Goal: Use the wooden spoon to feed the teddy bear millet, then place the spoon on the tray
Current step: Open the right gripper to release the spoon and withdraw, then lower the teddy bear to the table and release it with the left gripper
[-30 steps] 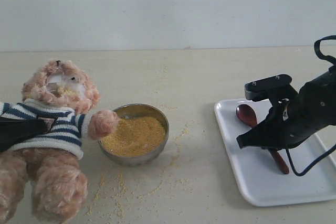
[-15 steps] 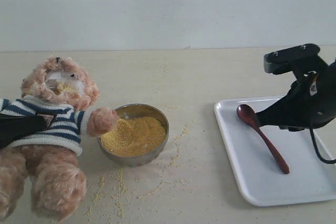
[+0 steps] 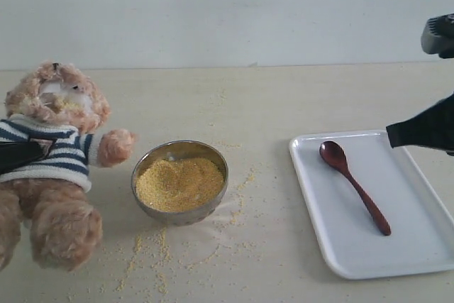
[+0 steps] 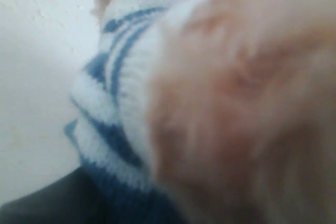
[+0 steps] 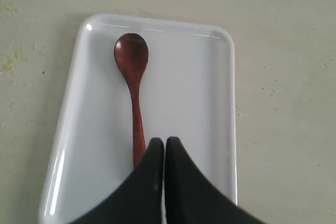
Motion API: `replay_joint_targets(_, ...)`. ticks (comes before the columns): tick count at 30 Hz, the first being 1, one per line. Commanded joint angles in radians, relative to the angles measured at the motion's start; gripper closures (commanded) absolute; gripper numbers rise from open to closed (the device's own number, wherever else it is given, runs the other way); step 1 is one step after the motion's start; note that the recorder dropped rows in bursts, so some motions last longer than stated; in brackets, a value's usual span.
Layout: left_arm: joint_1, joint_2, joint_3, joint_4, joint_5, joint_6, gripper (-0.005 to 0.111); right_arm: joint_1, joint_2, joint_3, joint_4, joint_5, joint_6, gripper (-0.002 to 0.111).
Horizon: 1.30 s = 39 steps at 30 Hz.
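The teddy bear [image 3: 60, 115] sits at the far left, its pink fur and striped shirt filling most of the blurred left wrist view [image 4: 115, 93]. My left gripper [image 3: 35, 151] is shut on the bear's shirt at the chest. The millet [image 3: 179, 184] is heaped in the steel bowl [image 3: 186, 215] mid-table. Lying loose on the white tray [image 3: 418, 246] is the wooden spoon [image 3: 352, 184], bowl end toward the back. My right gripper [image 3: 394, 135] hangs above the tray's right side, shut and holding nothing. In the right wrist view its closed tips [image 5: 165, 142] hover over the spoon [image 5: 134, 77] handle's end on the tray [image 5: 199, 103].
Loose millet grains [image 3: 152, 253] are scattered on the beige table in front of and beside the bowl. A pale wall runs along the table's back edge.
My right gripper has risen and drawn back to the right, leaving the spoon lying on the tray. The bear has shifted left with my left gripper.
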Motion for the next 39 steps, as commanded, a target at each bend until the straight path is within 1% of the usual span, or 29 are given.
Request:
replay_joint_targets(1,0.018,-0.003,-0.005,-0.014,-0.084,-0.007,0.102,-0.006,-0.107,0.126,-0.008,-0.119,0.067,0.108)
replay_joint_targets(5,0.016,-0.003,-0.020,-0.014,-0.129,-0.005,0.102,-0.006,-0.150,0.192,0.001,-0.198,0.088,0.108)
replay_joint_targets(9,0.016,-0.003,-0.052,-0.014,-0.173,0.042,0.102,-0.006,-0.154,0.199,0.003,-0.205,0.088,0.108)
replay_joint_targets(16,0.016,0.003,-0.052,-0.014,-0.232,0.093,0.102,-0.006,-0.154,0.199,0.003,-0.209,0.090,0.108)
replay_joint_targets(18,0.016,0.021,-0.052,-0.014,-0.240,0.117,0.102,-0.006,-0.154,0.199,0.003,-0.209,0.090,0.108)
replay_joint_targets(25,0.016,0.124,-0.052,-0.014,-0.240,0.116,0.102,-0.006,-0.154,0.199,0.005,-0.204,0.090,0.108)
replay_joint_targets(27,0.016,0.149,-0.052,-0.014,-0.240,0.116,0.099,-0.006,-0.154,0.199,0.005,-0.204,0.090,0.108)
replay_joint_targets(28,0.016,0.156,-0.052,-0.014,-0.240,0.116,0.095,-0.006,-0.154,0.199,0.005,-0.204,0.090,0.108)
replay_joint_targets(30,0.016,0.163,-0.052,-0.014,-0.240,0.116,0.083,-0.006,-0.154,0.199,0.005,-0.204,0.090,0.108)
replay_joint_targets(33,0.016,0.165,-0.052,-0.014,-0.240,0.116,0.056,-0.006,-0.154,0.199,0.005,-0.204,0.090,0.108)
replay_joint_targets(36,0.016,0.165,-0.052,-0.014,-0.240,0.146,0.033,-0.006,-0.154,0.199,0.005,-0.204,0.090,0.108)
replay_joint_targets(38,0.016,0.165,-0.052,-0.014,-0.240,0.185,0.024,-0.006,-0.154,0.199,0.005,-0.204,0.090,0.108)
replay_joint_targets(39,0.016,0.165,-0.052,-0.014,-0.240,0.189,0.022,-0.006,-0.154,0.199,0.005,-0.204,0.090,0.108)
